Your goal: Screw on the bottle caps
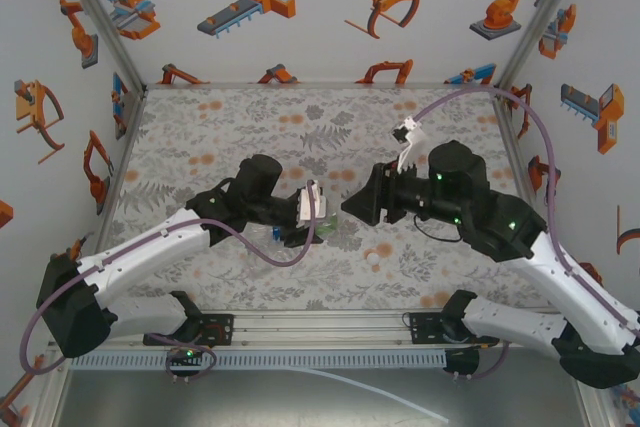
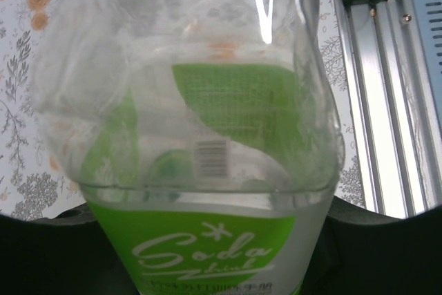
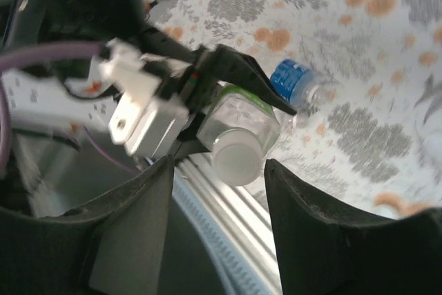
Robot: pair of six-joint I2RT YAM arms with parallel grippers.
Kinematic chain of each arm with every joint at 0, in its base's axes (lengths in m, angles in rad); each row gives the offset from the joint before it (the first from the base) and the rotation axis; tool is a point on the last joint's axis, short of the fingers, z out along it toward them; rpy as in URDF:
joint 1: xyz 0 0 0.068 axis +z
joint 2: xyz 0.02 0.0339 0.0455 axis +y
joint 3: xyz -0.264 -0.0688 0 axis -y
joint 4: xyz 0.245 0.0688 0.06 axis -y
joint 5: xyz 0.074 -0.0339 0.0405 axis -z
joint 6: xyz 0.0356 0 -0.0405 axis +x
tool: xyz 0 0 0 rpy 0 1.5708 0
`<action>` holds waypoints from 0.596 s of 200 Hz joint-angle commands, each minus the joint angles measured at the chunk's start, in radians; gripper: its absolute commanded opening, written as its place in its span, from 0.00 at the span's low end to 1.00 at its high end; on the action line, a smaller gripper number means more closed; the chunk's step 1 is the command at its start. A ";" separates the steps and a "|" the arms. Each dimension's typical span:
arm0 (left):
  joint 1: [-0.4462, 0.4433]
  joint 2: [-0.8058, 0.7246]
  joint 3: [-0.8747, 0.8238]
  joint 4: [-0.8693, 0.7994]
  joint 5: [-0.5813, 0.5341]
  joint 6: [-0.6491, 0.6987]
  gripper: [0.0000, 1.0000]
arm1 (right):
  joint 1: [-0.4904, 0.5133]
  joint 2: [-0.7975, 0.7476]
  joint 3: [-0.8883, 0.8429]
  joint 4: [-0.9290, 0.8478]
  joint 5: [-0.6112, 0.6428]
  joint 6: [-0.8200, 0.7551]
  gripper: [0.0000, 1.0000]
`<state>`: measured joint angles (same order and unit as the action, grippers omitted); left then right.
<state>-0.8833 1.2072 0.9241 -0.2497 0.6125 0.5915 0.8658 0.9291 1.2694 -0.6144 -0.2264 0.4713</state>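
Note:
My left gripper (image 1: 316, 211) is shut on a clear bottle with a green label (image 2: 207, 170), holding it off the table mid-workspace. A white bottle cap (image 3: 238, 159) sits on that bottle's neck, facing my right gripper (image 3: 219, 165). The right gripper's fingers stand open a little short of the cap. In the top view the right gripper (image 1: 349, 205) points left at the held bottle (image 1: 324, 226). A second bottle with a blue label (image 3: 291, 79) lies on the table behind. One loose white cap (image 1: 375, 259) lies on the table near the front.
An aluminium rail (image 1: 320, 325) runs along the near table edge, below the held bottle. The left arm's white camera block (image 3: 148, 124) with its purple cable sits close beside the bottle. Printed walls enclose the floral tabletop (image 1: 230, 127).

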 commanded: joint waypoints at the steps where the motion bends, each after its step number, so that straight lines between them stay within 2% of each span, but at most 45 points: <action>1: -0.008 -0.017 0.038 0.015 0.082 -0.002 0.00 | 0.002 0.004 0.071 -0.046 -0.230 -0.533 0.53; 19: -0.013 -0.014 0.053 -0.015 0.096 0.006 0.00 | 0.002 0.018 0.104 -0.122 -0.352 -0.772 0.53; 35: -0.016 -0.017 0.068 -0.042 0.100 0.012 0.00 | 0.002 0.025 0.110 -0.157 -0.381 -0.898 0.54; 94: -0.019 -0.008 0.098 -0.067 0.117 0.039 0.00 | 0.003 0.050 0.091 -0.100 -0.325 -0.924 0.53; 119: -0.022 0.002 0.103 -0.068 0.123 0.049 0.00 | 0.003 0.050 0.077 -0.090 -0.319 -0.925 0.49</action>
<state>-0.8970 1.2060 0.9874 -0.3065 0.6853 0.6033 0.8658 0.9813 1.3602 -0.7357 -0.5457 -0.4129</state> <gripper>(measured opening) 0.541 0.508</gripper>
